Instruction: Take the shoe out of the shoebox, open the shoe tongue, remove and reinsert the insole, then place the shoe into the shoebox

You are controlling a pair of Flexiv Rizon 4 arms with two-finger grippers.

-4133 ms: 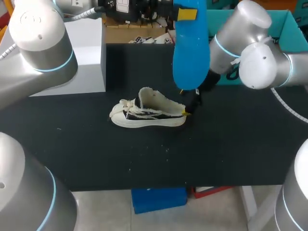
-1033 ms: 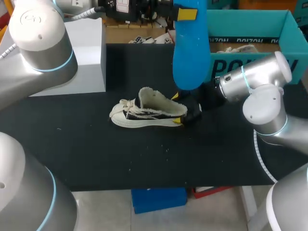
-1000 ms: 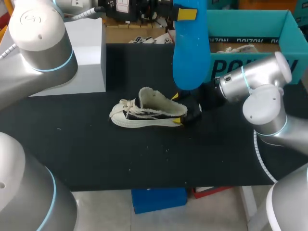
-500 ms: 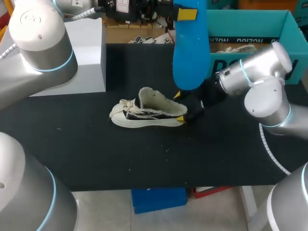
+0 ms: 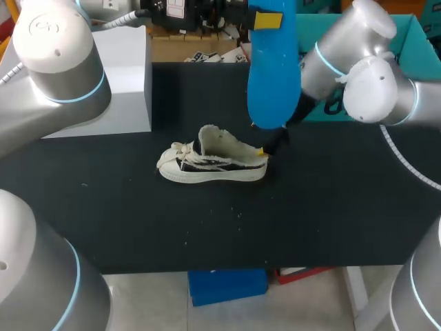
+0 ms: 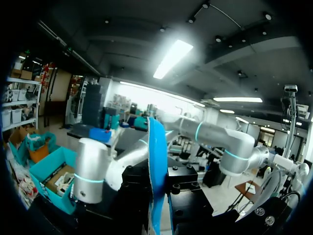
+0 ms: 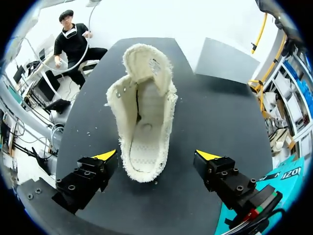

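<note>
My right pincer (image 7: 156, 155) hangs wide open just behind the heel of the shoe (image 7: 144, 112). Its two yellow tips stand either side of the heel and touch neither wall, so it has hold of nothing. The shoe, cream with dark side panels, stands on its sole near the middle of the black table (image 5: 324, 221), outside the shoebox, with its toe toward my left and its laces loose. Its tongue is pulled up, leaving the mouth gaping. My left pincer (image 5: 266, 18) is high over the table's far side, closed on the top end of the blue insole (image 5: 273, 76). The insole hangs straight down, its lower end in the air just above and behind the shoe's heel. In the left wrist view it runs edge-on between the black finger blocks. The teal shoebox (image 5: 424, 41) sits at the far right, partly behind my right arm and well apart from the shoe. A pale grey block (image 5: 127, 83) rests at the far left.
</note>
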